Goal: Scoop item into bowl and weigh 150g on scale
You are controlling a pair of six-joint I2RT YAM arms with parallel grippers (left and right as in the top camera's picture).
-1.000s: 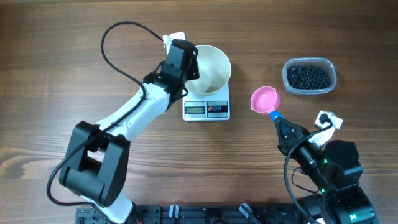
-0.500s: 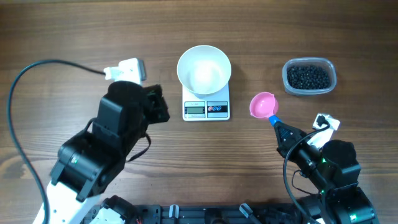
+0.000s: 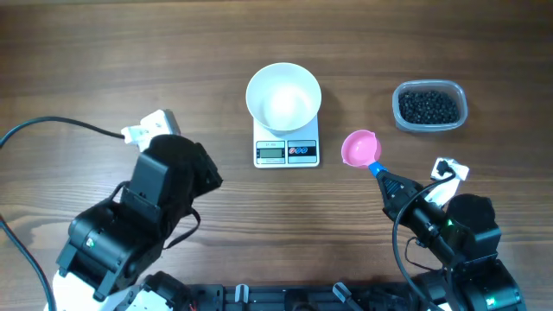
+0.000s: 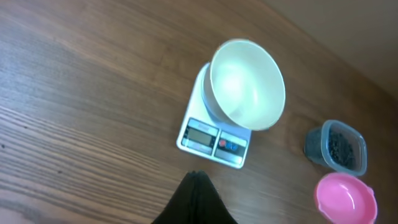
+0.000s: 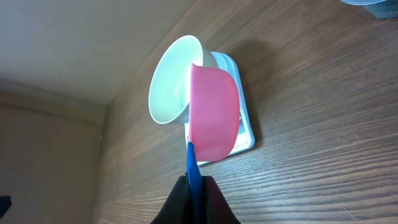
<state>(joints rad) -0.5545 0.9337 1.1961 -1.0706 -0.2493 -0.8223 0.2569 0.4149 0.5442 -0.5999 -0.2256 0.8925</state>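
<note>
Our right fingers (image 3: pixel 390 183) clench the pink scoop's (image 3: pixel 360 149) blue handle (image 3: pixel 378 167), cup aimed toward the scale (image 3: pixel 287 152); left fingers (image 4: pixel 196 193) clenched empty.

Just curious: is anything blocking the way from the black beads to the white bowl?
Nothing visible does. Only tabletop lies between the beads and the bowl on the scale; the pink scoop in the right end effector sits beside that path.

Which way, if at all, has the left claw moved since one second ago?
Yes. In the overhead view the left claw has left the bowl and now sits left of the scale, closer to the robot's base.
</note>
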